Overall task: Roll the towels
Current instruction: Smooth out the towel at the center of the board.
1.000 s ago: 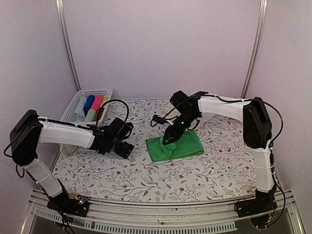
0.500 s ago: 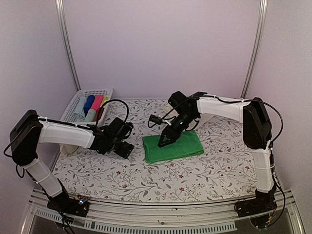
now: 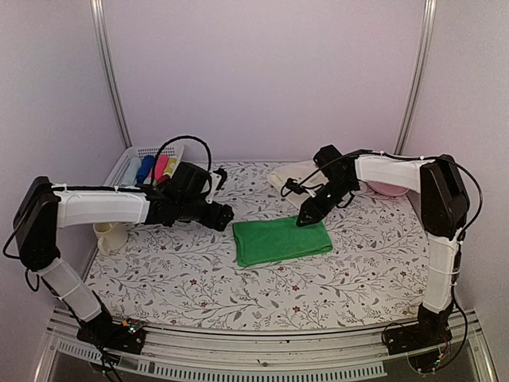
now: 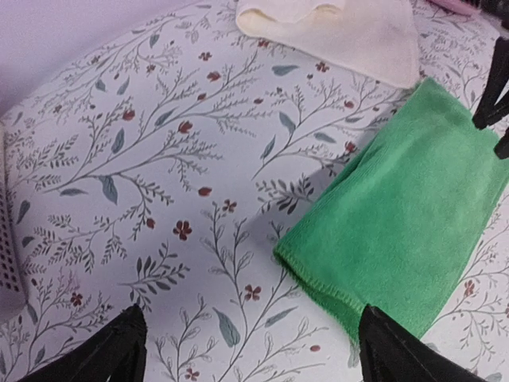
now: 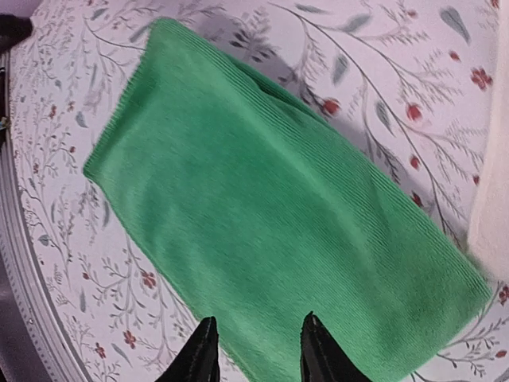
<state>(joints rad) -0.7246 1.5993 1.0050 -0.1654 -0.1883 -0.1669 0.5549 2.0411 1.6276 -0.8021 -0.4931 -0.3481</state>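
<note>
Softly and evenly lit, with a lilac cast across the bench (image 3: 199, 286). Shadowed faintly grey just ahead of the left end effector (image 4: 254, 354), beside the green towel (image 4: 406, 223). Blurred and dark at the fingertips (image 5: 200, 354) of the right end effector (image 5: 253, 350); slightly grainy throughout.

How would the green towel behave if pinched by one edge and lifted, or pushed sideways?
The green towel lies flat and folded, edges soft, so it would probably droop and unfold when lifted. Its fuzzy ribbed weave likely resists slipping from a grip. Pushed across the flowered table, it would probably bunch rather than slide whole.
</note>
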